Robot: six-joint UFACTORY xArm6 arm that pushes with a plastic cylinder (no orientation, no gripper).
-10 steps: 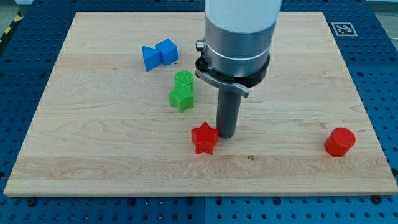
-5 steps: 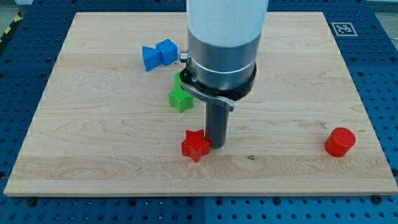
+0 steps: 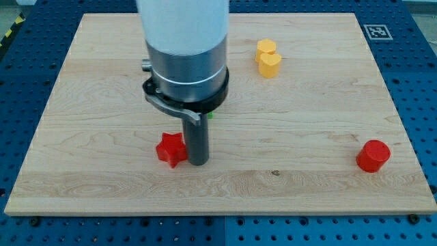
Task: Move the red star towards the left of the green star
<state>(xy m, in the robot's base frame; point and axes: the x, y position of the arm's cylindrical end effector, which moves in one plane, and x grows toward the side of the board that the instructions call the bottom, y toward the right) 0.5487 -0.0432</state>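
The red star (image 3: 171, 149) lies on the wooden board (image 3: 82, 137) at the lower left of centre. My tip (image 3: 198, 162) stands right against its right side, touching it. The arm's thick body hides the green star; only a sliver of green (image 3: 211, 115) shows at the body's right edge, above and to the right of the red star. The blue blocks are hidden behind the arm as well.
A red cylinder (image 3: 373, 156) stands near the board's right edge. Two yellow blocks (image 3: 268, 57) sit together at the view's top, right of the arm. A marker tag (image 3: 377, 31) is on the blue table, just right of the board's top right corner.
My tip has slid to the view's left, pushing the red star left with it. The arm now covers the green and blue blocks and has uncovered the yellow blocks.
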